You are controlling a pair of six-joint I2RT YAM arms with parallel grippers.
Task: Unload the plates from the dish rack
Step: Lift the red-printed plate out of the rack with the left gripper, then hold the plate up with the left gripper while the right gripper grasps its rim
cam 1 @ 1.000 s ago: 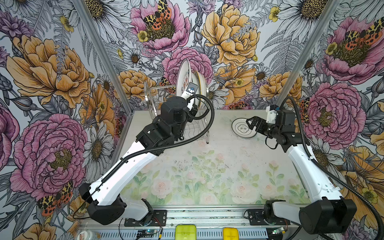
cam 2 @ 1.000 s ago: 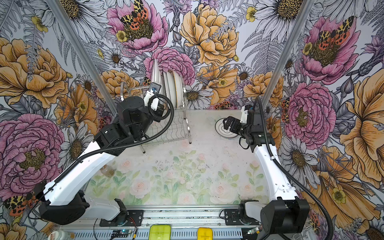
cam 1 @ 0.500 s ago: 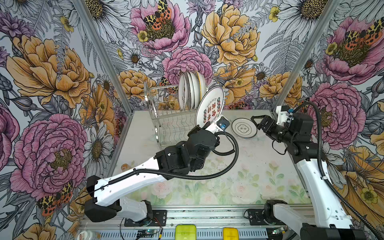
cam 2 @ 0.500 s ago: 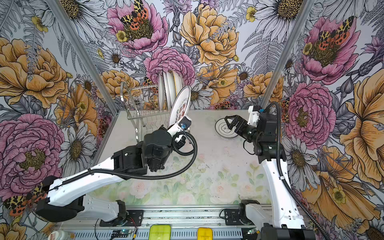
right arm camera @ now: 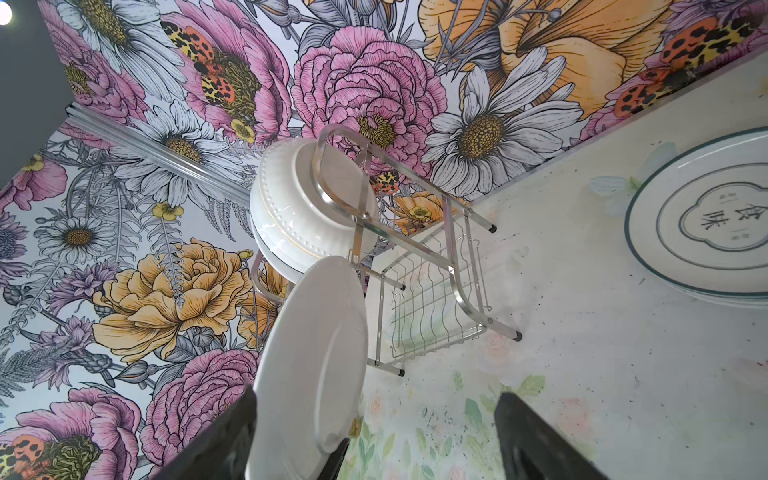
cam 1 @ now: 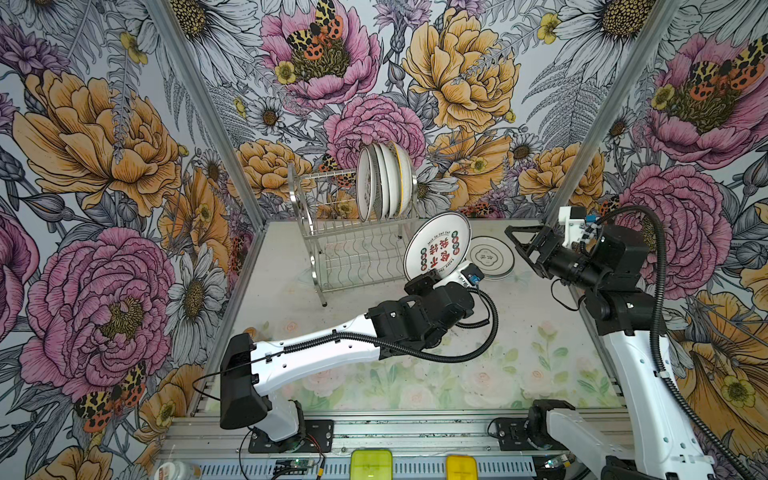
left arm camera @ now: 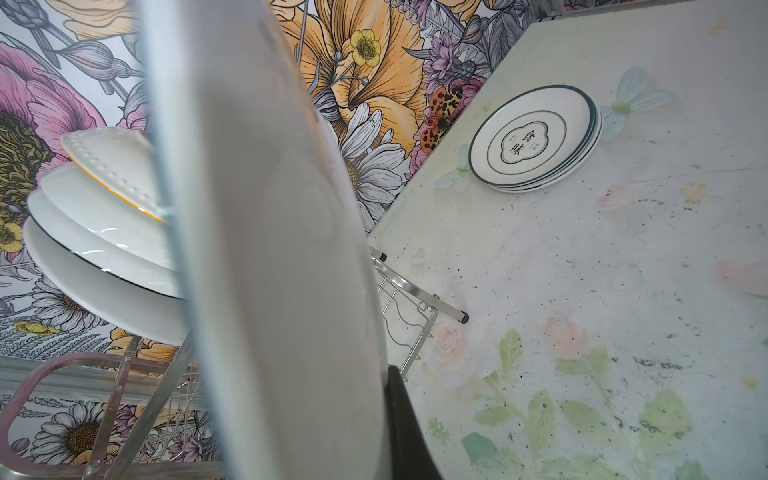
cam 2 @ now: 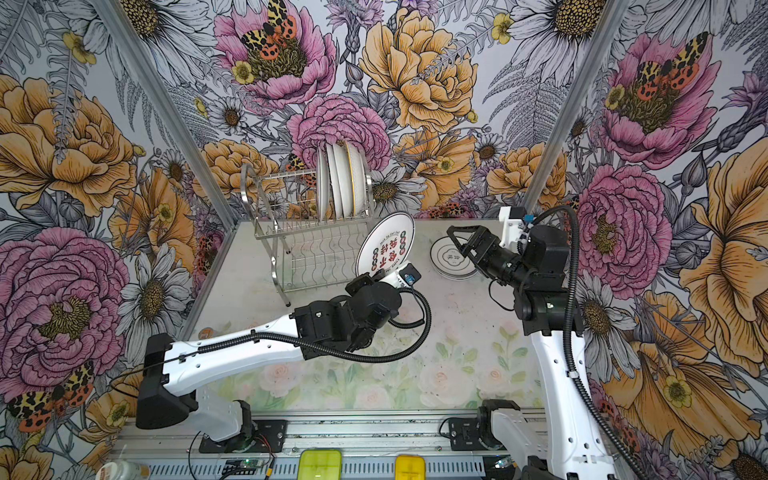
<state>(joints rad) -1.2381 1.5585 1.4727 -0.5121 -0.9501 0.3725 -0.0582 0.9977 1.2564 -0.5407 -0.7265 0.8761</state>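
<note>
Plate [cam 1: 436, 246], round white ceramic with red characters, stands pinched by its lower rim in left hand [cam 1: 433, 273]. Right hand [cam 1: 516, 243], off beyond its right edge, gapes wide, seemingly empty.

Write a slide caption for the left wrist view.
Back of the held plate fills the foreground; more plates stand in the rack behind, a stack lies on the table.

Shiny polished steel wire on two-tier dish rack [cam 1: 353, 257]. Glossy glazed ceramic on white plates standing in the rack [cam 1: 384, 183], beaded relief on one rim. Same smooth glaze on round white ceramic plate with red characters [cam 1: 437, 246] and flat stack of green-rimmed white plates [cam 1: 492, 258]. Matt printed floral tabletop [cam 1: 540, 332], scuffed, black-specked. Smooth white plastic arm shells [cam 1: 316, 361], ribbed black cable hose [cam 1: 436, 359].
</note>
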